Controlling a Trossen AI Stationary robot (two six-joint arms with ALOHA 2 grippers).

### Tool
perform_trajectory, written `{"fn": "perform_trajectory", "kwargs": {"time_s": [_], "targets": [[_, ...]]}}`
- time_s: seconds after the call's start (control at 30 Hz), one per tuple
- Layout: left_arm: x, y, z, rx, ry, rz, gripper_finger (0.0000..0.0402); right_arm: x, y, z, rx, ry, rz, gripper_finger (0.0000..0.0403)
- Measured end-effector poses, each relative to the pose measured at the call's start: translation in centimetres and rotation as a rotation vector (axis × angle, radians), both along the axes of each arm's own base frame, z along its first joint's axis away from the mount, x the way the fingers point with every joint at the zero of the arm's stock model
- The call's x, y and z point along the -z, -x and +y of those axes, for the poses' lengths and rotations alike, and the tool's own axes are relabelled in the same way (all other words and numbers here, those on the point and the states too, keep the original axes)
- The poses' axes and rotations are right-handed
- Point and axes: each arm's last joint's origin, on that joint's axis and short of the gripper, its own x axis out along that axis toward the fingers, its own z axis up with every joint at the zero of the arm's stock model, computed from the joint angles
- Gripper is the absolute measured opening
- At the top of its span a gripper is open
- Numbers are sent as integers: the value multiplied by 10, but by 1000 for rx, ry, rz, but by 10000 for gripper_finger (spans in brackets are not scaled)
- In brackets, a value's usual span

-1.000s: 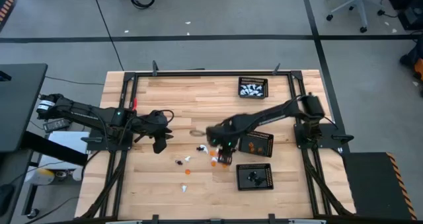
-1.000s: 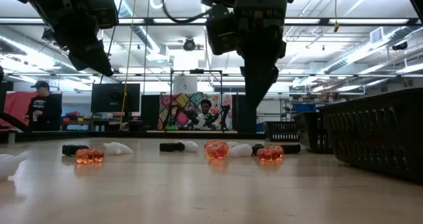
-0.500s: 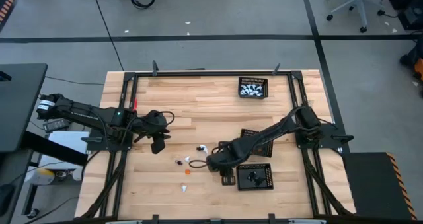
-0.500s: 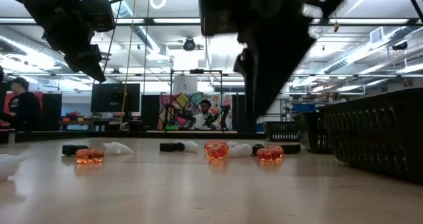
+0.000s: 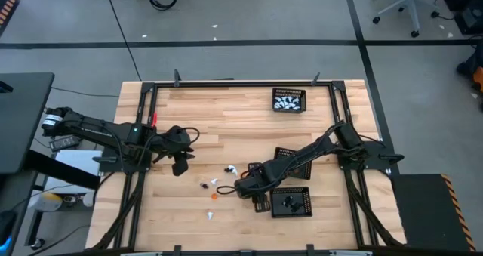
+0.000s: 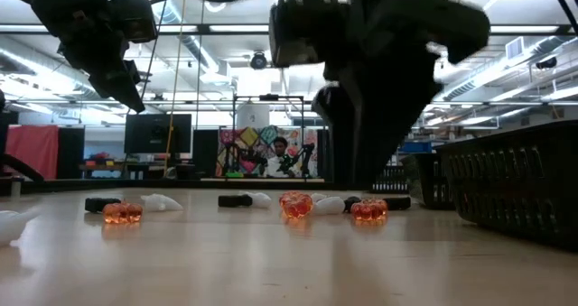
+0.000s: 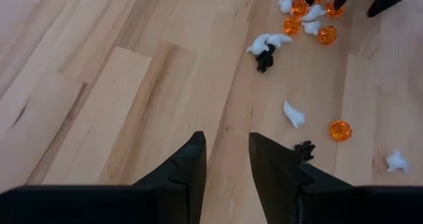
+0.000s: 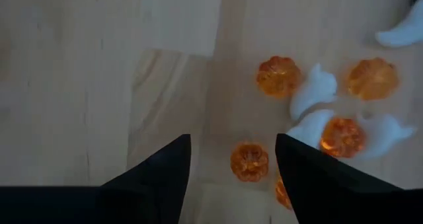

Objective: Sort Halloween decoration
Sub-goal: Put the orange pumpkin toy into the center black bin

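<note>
Over the orange pumpkins point(image 8: 250, 160) the right gripper point(image 8: 232, 159) hangs — fingers apart, empty; left gripper point(image 7: 226, 159) waits, fingers parted.

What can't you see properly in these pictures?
- High view: the loose figures are too small to identify.
- Low view: the right gripper's tips are lost in its own dark bulk.
- Right wrist view: one orange pumpkin is half hidden behind a finger.
</note>
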Motion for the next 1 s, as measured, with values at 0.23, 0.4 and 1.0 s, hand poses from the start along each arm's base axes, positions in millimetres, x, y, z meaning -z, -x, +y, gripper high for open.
{"fn": "perform_trajectory", "kwargs": {"time_s": [0.23,0.4,1.0], "targets": [[0,0,0,-1,0,0,123,20,0,0,-57,28,41,208],[0,0,0,-9,6,4,123,23,3,-1,-87,61,39,189],[1,1,0,-6,4,9,123,25,6,-5,-125,52,71,100]]}}
